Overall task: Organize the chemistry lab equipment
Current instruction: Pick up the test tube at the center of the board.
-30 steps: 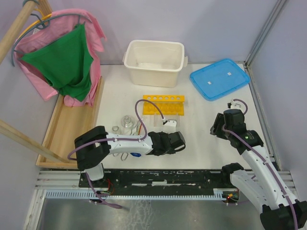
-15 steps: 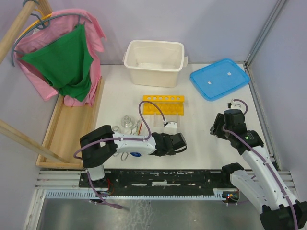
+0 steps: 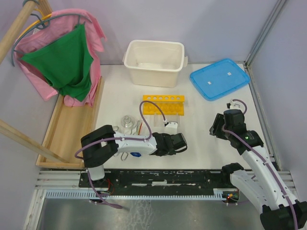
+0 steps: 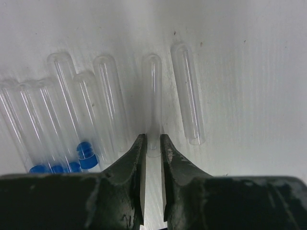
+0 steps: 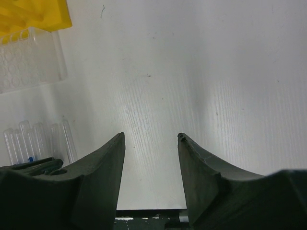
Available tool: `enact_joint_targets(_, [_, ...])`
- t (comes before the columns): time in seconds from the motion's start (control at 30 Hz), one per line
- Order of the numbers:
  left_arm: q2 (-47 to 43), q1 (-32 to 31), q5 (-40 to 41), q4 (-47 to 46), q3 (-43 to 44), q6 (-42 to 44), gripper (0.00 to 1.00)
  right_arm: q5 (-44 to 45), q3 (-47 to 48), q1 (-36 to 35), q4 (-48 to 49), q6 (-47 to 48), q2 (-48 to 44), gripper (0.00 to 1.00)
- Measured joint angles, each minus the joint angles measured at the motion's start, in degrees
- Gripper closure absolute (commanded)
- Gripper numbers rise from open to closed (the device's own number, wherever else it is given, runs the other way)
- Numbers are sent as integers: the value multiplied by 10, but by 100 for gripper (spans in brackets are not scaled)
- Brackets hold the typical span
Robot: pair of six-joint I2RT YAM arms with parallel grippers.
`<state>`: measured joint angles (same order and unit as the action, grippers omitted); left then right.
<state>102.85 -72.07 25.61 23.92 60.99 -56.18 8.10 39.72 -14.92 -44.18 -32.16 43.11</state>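
Note:
My left gripper [image 4: 153,138] is shut on the open end of a clear tube [image 4: 152,91] that lies flat on the white table. One more bare tube [image 4: 188,96] lies just right of it. Several tubes [image 4: 67,115] lie to the left, some with blue caps [image 4: 86,149]. The yellow test-tube rack [image 3: 163,104] stands mid-table, beyond the left arm. Small glass flasks [image 3: 127,123] sit just beyond that arm. My right gripper [image 5: 151,136] hovers open over bare table at the right, holding nothing. The tongs and red rod are partly hidden by the left arm.
A large white tub [image 3: 153,44] stands at the back centre and a flat blue lid [image 3: 219,78] at the back right. A wooden tray [image 3: 72,124] with hanging pink and green clothes [image 3: 62,62] lines the left side. A clear ribbed holder [image 5: 29,62] lies by the rack.
The left gripper's jaws have narrowed onto the clear tube's end, and the left arm's elbow has shifted slightly right. The right arm has not moved.

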Motion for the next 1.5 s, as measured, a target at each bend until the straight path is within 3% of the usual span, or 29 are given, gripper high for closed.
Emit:
enact_joint_targets(0.2, [-1,0,1,0,0,0,97,-17,0,0,0,4,1,44])
enact_joint_targets(0.57, [-110,-62,114,24,-9,35,97,-142,12,0,4,28,-1,47])
enact_joint_targets(0.8, [-190,-171,286,-1,-83,85,97,-379,42,-1,66,24,21,46])
enact_joint_targets(0.97, [-203,-224,360,-12,-114,111,97,-495,44,-20,131,0,53,46])
enact_joint_targets(1.2, [-206,-268,439,-68,-115,183,97,-509,70,-134,156,-10,108,47])
enact_joint_targets(1.5, [-216,-267,448,-136,-115,255,97,-444,86,-229,164,-6,167,47])
